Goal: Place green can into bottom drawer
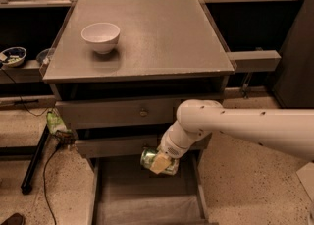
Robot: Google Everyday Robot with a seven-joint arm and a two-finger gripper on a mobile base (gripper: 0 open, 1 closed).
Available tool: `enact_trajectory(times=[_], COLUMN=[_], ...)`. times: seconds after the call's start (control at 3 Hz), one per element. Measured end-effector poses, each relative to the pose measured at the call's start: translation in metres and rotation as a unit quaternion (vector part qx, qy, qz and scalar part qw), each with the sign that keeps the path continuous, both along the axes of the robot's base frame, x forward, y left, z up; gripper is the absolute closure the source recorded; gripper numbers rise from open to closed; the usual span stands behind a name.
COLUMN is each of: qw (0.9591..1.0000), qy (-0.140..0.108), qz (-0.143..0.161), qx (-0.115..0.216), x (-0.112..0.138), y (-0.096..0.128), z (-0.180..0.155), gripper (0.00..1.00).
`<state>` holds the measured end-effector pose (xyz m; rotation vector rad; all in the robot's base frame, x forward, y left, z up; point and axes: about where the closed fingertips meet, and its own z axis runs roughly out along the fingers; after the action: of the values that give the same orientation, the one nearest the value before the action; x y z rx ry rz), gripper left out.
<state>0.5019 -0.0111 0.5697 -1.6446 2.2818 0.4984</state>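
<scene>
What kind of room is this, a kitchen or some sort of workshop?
Probably a lab or office test area, not a home kitchen: a grey metal drawer cabinet stands on speckled floor, with loose cables beside it. The gripper holds the green can over the open bottom drawer.
</scene>
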Motion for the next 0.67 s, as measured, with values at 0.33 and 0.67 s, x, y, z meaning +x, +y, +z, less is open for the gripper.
enact_trajectory(times=[0.33, 0.67], qw=[0.9995, 0.9985], qy=[-0.009, -0.010], qz=[-0.024, -0.041], qx=[0.016, 0.036], x=[0.005, 0.015], y=[-0.002, 0.001], z=[-0.021, -0.042], gripper=[1.00, 1.00])
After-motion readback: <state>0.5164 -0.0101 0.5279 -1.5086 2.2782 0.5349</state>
